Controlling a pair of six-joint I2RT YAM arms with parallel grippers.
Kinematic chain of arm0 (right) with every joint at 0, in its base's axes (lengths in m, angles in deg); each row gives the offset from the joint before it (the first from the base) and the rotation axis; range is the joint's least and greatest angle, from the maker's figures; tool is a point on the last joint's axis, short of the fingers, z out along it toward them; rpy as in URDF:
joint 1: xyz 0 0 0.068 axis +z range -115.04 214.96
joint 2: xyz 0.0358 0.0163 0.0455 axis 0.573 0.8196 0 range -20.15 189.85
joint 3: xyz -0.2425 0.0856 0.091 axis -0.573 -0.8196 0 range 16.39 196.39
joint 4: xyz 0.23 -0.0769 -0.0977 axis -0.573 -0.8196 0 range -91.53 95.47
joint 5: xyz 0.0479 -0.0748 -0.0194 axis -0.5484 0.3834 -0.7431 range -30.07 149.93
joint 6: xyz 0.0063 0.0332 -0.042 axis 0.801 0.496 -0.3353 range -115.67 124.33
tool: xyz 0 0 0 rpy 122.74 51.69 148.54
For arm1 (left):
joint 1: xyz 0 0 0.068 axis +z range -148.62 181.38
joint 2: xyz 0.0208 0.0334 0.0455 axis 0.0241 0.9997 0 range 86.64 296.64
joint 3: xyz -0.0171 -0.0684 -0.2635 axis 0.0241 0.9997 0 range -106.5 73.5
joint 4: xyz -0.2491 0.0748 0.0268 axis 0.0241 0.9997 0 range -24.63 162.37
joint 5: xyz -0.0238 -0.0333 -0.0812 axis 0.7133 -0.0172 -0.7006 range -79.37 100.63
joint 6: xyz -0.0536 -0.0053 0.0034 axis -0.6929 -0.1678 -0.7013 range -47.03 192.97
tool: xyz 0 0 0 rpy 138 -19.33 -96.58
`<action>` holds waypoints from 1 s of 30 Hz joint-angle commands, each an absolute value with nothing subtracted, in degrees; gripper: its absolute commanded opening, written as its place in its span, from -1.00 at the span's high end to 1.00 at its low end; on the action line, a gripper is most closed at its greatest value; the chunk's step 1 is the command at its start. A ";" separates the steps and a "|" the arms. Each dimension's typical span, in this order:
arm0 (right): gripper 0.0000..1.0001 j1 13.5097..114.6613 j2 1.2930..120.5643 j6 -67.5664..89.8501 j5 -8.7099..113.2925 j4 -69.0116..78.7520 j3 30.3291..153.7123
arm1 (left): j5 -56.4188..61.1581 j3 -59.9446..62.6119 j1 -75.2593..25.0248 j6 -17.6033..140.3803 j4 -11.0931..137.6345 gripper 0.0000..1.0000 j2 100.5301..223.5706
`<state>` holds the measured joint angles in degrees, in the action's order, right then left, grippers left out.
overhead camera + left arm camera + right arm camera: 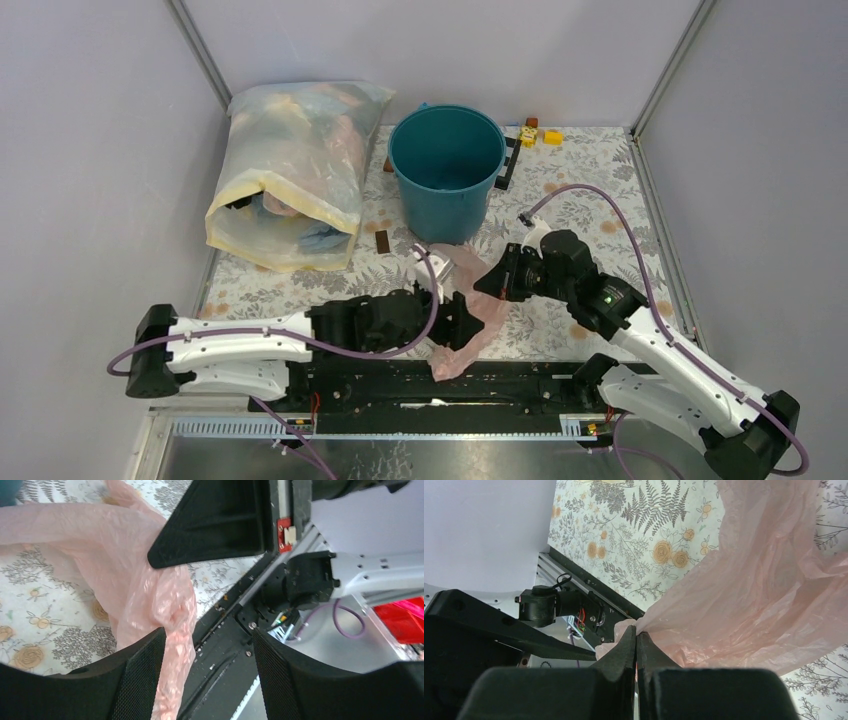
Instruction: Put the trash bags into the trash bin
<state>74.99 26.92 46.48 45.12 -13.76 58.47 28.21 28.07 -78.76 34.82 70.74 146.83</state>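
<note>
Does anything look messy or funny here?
Yes. The pink bag hangs in the air above the table and its near edge, not in the blue bucket. The right pincer pinches an edge of it. The big sack lies on its side, mouth open.

Floral surface (590,190). Teal trash bin (445,165), upright, rear centre. Yellowish-white sack (290,180), stuffed, lying left of the bin. Pale-pink trash bag (492,312), crumpled, in front of the bin, between left hand (468,325) and right hand (485,284). Small yellow blocks (540,133), right of the bin.
</note>
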 commanded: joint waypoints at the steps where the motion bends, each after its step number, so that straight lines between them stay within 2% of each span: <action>1: 1.00 75.14 27.55 46.95 42.47 -10.52 58.93 | 36.17 21.77 -79.08 35.20 77.50 -0.33 152.32; 3: 1.00 75.14 27.39 47.07 42.15 -10.43 58.89 | 38.97 20.33 -79.05 34.48 79.39 -0.28 154.29; 5: 1.00 75.19 27.20 47.09 42.01 -10.36 58.84 | 41.03 19.54 -79.04 34.22 79.56 -0.10 155.81; 9: 0.82 75.12 26.69 46.81 41.83 -10.56 58.45 | 45.35 18.17 -78.51 33.55 80.76 0.65 158.14; 11: 0.74 75.13 26.00 46.67 42.42 -11.01 58.27 | 46.70 17.19 -77.63 32.54 82.57 0.94 159.27; 12: 0.69 75.17 25.59 46.61 42.79 -11.26 58.12 | 46.59 16.95 -76.88 32.31 83.06 1.00 159.73; 16: 0.49 75.18 23.75 45.97 45.53 -13.40 57.71 | 43.35 18.82 -74.32 32.03 81.22 1.00 159.06; 17: 0.33 75.15 23.43 45.69 46.29 -14.34 57.74 | 42.38 19.84 -73.69 31.97 80.37 1.00 158.33; 20: -0.35 75.11 22.20 44.78 49.62 -17.29 57.66 | 39.79 22.78 -71.57 31.31 78.39 1.00 155.68; 22: -0.56 75.15 20.96 44.51 52.19 -18.99 57.15 | 37.80 25.10 -69.95 30.70 77.39 1.00 153.34; 25: -0.59 75.13 19.09 44.49 55.43 -21.45 55.78 | 34.45 28.06 -67.28 29.67 76.00 1.00 150.46; 30: -0.52 75.15 16.92 48.17 56.47 -19.45 49.51 | 29.58 32.44 -63.59 27.97 73.28 1.00 146.61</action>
<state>74.99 18.13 45.63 53.41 -19.68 53.95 34.97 29.91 -65.80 29.96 78.41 149.73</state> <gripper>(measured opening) 0.773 0.003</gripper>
